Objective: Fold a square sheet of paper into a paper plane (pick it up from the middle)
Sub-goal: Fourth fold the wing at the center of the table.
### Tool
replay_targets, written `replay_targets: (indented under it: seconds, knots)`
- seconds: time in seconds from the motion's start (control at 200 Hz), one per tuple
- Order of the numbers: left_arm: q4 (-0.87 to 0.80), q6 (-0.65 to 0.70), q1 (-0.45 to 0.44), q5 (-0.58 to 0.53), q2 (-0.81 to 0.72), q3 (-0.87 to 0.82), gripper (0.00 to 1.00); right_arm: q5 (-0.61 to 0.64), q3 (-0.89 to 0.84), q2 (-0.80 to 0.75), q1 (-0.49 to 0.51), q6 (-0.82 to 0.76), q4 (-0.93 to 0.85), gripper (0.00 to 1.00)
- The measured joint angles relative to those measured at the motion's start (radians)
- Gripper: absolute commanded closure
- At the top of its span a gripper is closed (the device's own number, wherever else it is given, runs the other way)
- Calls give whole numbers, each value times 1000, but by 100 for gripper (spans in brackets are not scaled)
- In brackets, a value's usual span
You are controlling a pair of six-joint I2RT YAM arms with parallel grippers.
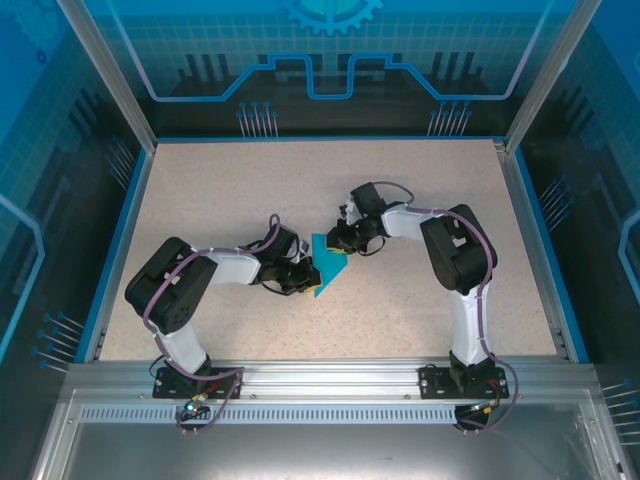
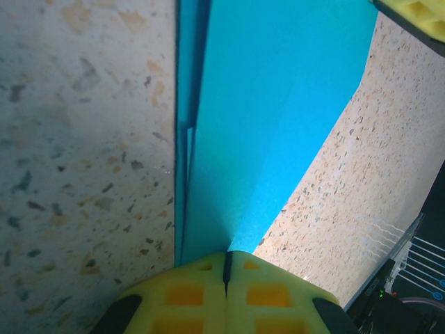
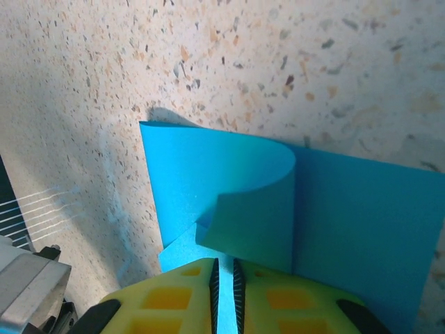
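Observation:
The cyan-blue sheet of paper [image 1: 327, 262] lies partly folded on the speckled table, between my two grippers. My left gripper [image 1: 303, 281] is at its lower left. In the left wrist view the yellow pads [image 2: 188, 299] are pressed together on the near end of the paper [image 2: 271, 104], and a crease runs away from them. My right gripper [image 1: 341, 243] is at the sheet's upper right. Its fingers [image 3: 167, 299] are partly open at a corner flap of the paper [image 3: 229, 167], which curls up and over the flat part. Blue shows in the narrow gap between its jaws.
The speckled table [image 1: 250, 190] has a blue rim, with a metal frame and transparent walls around it. The other arm's yellow finger [image 2: 417, 14] shows at the top right of the left wrist view. Both arms bend inward toward the middle of the table.

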Motion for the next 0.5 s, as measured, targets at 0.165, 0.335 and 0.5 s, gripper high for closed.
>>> replay_targets:
  seconds: [0.165,0.335,0.5]
  knots:
    - [0,0,0,0,0,0,100,-5,26,15,-13,3,-8,82]
    - [0,0,0,0,0,0,100,-1,45,27,-24,3,-10,81]
    - [0,0,0,0,0,0,100,-5,50,30,-26,4,-13,81]
